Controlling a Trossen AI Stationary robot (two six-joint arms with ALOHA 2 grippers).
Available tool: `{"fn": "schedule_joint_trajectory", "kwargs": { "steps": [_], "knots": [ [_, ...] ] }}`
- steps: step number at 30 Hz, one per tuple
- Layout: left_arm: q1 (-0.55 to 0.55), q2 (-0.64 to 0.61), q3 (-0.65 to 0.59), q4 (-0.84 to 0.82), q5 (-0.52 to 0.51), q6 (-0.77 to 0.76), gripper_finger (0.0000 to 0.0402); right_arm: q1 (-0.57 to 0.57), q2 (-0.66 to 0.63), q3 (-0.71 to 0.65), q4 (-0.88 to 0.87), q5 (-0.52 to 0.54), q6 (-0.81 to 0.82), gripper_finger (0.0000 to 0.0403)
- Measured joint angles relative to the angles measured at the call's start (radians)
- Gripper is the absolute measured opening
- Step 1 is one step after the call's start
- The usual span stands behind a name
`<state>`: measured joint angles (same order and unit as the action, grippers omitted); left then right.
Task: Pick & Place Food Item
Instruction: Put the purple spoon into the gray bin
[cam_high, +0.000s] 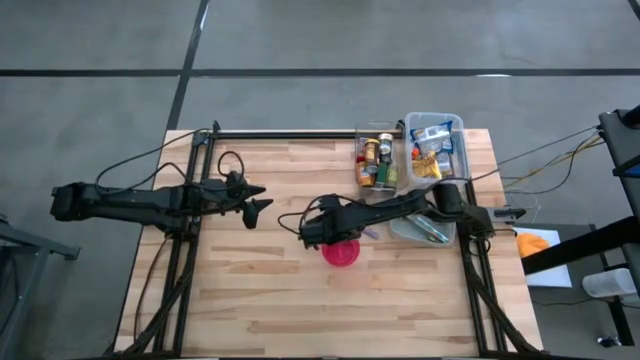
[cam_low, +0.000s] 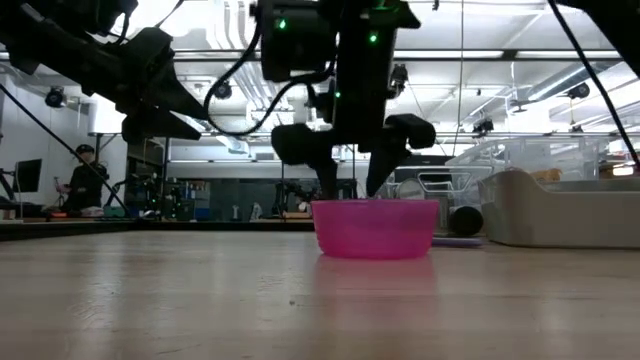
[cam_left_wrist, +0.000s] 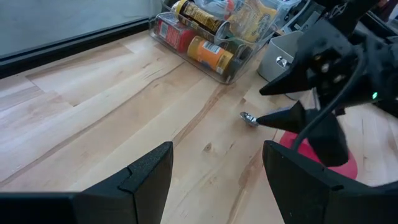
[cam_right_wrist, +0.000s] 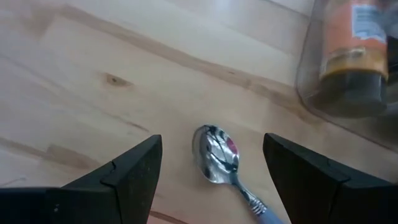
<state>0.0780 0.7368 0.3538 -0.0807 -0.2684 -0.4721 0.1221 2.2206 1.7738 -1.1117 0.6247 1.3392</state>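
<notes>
High: right gripper (cam_high: 308, 232) fingers apart, empty, beside round pink plastic bowl (cam_high: 341, 252); left gripper (cam_high: 256, 198) apart, empty, waiting well apart.
Low: fingers above bowl rim.
Right wrist: shiny metal spoon (cam_right_wrist: 219, 157) on wood between fingers, untouched; clear plastic bin of jars (cam_right_wrist: 348, 59) beyond.

bowl (cam_high: 341, 252) mid-table, spoon (cam_right_wrist: 217, 155) beside it, 2 bins (cam_high: 378, 160) behind

Pale, smooth wooden table (cam_high: 250, 290), glossy metal spoon (cam_right_wrist: 216, 155), translucent pink plastic bowl (cam_low: 375, 228), clear plastic bins (cam_high: 378, 175).
</notes>
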Motion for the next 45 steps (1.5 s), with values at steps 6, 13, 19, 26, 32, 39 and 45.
{"fn": "schedule_joint_trajectory", "kwargs": {
  "steps": [6, 13, 19, 26, 32, 39, 45],
  "knots": [
    [0.0, 0.0, 0.0, 0.0, 0.0, 0.0, 0.0249, -0.015, 0.033, 0.019, -0.016, -0.054, 0.023, 0.0276],
    [0.0, 0.0, 0.0, 0.0, 0.0, 0.0, 0.0249, -0.026, 0.055, 0.016, -0.014, -0.13, 0.034, 0.0276],
    [0.0, 0.0, 0.0, -0.001, 0.0, 0.0, 0.0249, -0.027, 0.06, 0.008, -0.056, -0.135, 0.069, 0.0276],
    [0.0, 0.0, 0.0, -0.002, 0.0, 0.0, 0.0249, -0.027, 0.06, -0.005, -0.116, -0.136, 0.119, 0.0276],
    [0.0, 0.0, 0.0, -0.002, 0.0, 0.0, 0.0249, -0.027, 0.06, -0.012, -0.101, -0.137, 0.117, 0.0276],
    [0.0, 0.0, 0.0, -0.002, 0.0, 0.0, 0.0249, -0.035, 0.058, 0.007, -0.079, -0.124, 0.075, 0.0276],
    [0.0, 0.0, 0.0, -0.002, 0.0, 0.0, 0.0249, -0.065, 0.057, 0.022, -0.042, -0.126, 0.033, 0.0276]
  ]
}}
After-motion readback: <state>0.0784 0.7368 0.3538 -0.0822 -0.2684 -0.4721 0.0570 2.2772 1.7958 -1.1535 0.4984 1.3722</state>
